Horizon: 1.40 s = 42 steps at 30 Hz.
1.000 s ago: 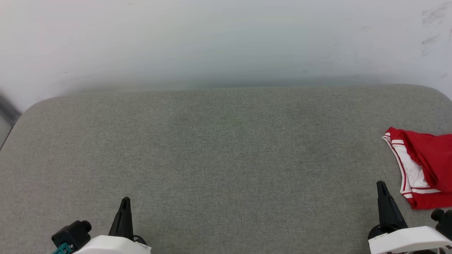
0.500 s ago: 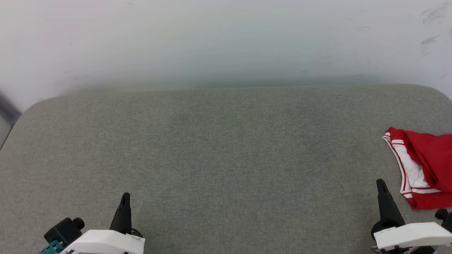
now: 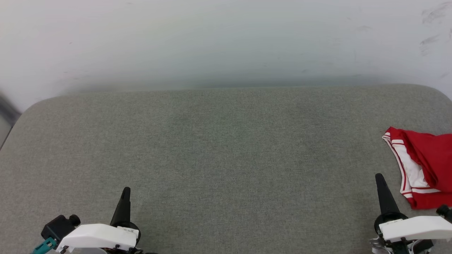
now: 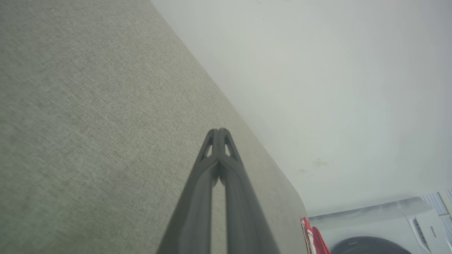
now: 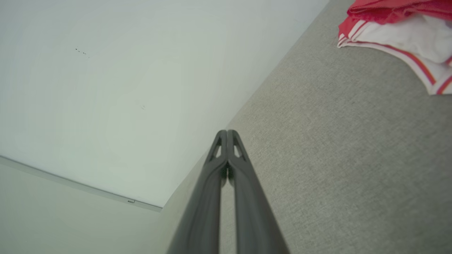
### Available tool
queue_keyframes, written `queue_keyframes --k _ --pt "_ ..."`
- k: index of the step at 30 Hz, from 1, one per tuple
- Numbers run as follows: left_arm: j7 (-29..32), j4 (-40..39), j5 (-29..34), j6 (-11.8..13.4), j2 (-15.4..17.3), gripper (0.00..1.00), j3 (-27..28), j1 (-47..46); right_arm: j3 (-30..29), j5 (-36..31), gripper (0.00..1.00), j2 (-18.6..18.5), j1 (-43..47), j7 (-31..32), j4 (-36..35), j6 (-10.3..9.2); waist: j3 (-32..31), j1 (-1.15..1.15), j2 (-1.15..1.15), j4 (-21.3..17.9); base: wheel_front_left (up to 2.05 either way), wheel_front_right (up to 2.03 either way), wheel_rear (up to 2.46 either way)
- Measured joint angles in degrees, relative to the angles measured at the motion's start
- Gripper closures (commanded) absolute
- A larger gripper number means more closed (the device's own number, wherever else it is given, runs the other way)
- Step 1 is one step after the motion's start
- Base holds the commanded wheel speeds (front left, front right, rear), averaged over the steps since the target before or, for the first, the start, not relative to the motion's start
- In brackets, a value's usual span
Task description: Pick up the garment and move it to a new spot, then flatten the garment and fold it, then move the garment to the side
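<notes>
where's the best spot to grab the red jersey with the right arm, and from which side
Probably pinch the garment at its striped white edge, coming in from the left, where the shut right gripper sits. It lies crumpled, and that edge faces the gripper.

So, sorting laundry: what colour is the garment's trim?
Red-and-white stripes on the garment, best in right wrist view.

Setting: laundry-type room, domestic or a mock-up, can't tell which. Evidence: front-load washer [image 4: 367, 245] w/ white top panel and brand lettering, seen in left wrist view past the surface's corner. Work surface [image 3: 226, 158] is grey woven upholstery w/ rounded corners, set vs. plain white wall [image 3: 226, 42] — scuffed upper right. Red/white garment [image 3: 429, 158] lies on it.
</notes>
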Motion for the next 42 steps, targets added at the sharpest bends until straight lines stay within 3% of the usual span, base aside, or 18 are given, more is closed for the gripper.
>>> queue_keyframes --k 42 --pt "5.7 2.3 -23.0 -2.6 0.0 1.00 2.1 -3.6 -0.8 22.3 1.00 0.0 -3.2 5.7 2.1 0.00 0.0 0.00 0.00 -0.2 0.00 0.00 0.00"
